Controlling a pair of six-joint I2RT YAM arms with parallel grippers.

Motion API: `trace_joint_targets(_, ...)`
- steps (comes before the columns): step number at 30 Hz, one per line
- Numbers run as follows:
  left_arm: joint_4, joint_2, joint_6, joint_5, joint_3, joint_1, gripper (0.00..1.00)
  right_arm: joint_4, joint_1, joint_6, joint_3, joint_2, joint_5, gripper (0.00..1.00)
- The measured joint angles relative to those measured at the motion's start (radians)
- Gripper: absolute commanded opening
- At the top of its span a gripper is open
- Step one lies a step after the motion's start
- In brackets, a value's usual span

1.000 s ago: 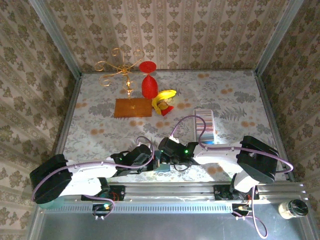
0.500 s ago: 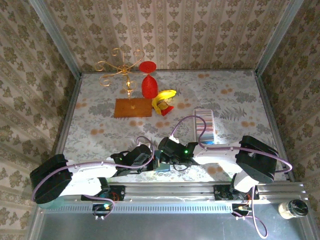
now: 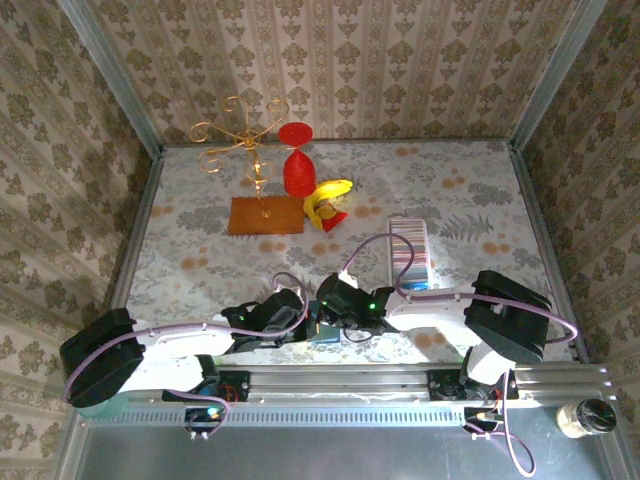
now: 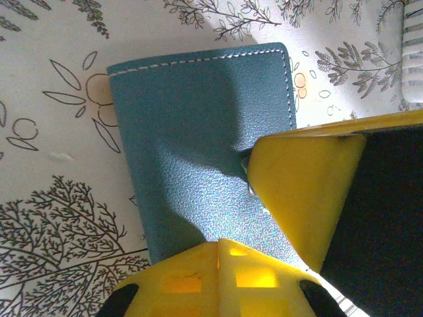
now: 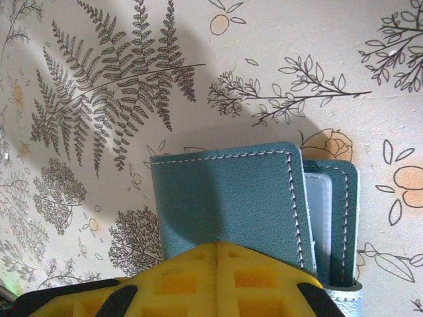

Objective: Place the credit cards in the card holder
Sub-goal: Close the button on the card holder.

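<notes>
A ribbed silvery tray lies on the floral worktop (image 3: 190, 250) right of centre, just beyond the right arm. Near the front edge the card holder, a teal stitched pouch (image 4: 192, 132), lies flat and partly open, with a clear pocket showing inside. Left end effector (image 4: 218, 267) and right end effector (image 5: 218, 264) are both closed, tips set on the pouch. Whether a card sits inside cannot be told.
</notes>
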Motion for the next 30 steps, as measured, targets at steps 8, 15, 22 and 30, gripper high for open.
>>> trace_joint_targets(8, 0.0, 0.0, -0.007, 0.0, 0.0, 0.0, 0.0, 0.016, 0.018, 0.006, -0.019, -0.011, 0.029, 0.0)
trace_joint_targets(15, -0.001, -0.001, -0.01, -0.002, 0.0, -0.002, 0.0, 0.068, 0.04, 0.011, -0.067, -0.035, 0.068, 0.0)
trace_joint_targets(22, -0.001, -0.004, -0.014, -0.002, -0.002, -0.007, 0.0, 0.076, 0.067, 0.006, -0.093, -0.055, 0.095, 0.0)
trace_joint_targets(30, -0.001, -0.006, -0.03, -0.003, -0.005, -0.007, 0.0, 0.1, 0.107, -0.002, -0.108, -0.049, 0.165, 0.0)
